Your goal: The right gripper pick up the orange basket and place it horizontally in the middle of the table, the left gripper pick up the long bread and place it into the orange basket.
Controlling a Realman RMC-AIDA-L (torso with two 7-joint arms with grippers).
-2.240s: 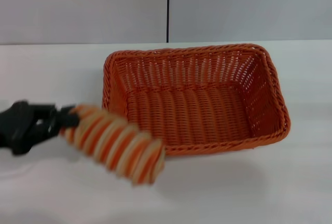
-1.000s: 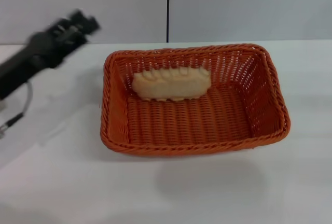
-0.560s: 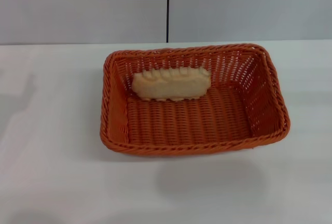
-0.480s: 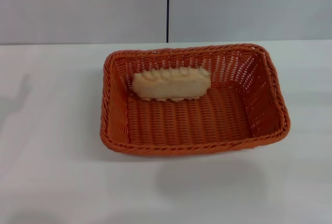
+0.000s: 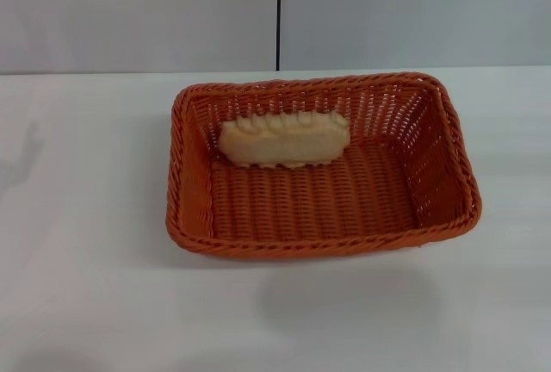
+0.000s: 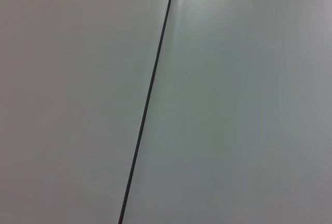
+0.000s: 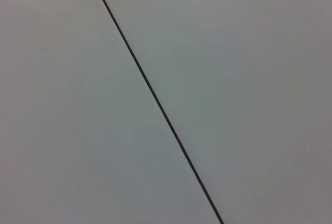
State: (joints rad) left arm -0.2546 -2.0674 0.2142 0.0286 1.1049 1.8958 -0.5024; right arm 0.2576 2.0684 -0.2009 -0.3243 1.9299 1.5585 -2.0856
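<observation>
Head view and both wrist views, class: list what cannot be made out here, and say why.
- Both grippers: outside every view; the wrist views show only wall.
- Long bread: its underside, hidden against the orange basket.
- Basket's near outer wall: hidden below its rim, head view.
- Table: cut off at the edges.

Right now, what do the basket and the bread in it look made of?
Orange basket: woven strands with a braided rim and openwork sides, uniformly orange with a slight sheen, so probably plastic wicker rather than natural cane. Long bread: pale beige, matte, moulded ridges along one edge; looks like a foam or plastic toy.
</observation>
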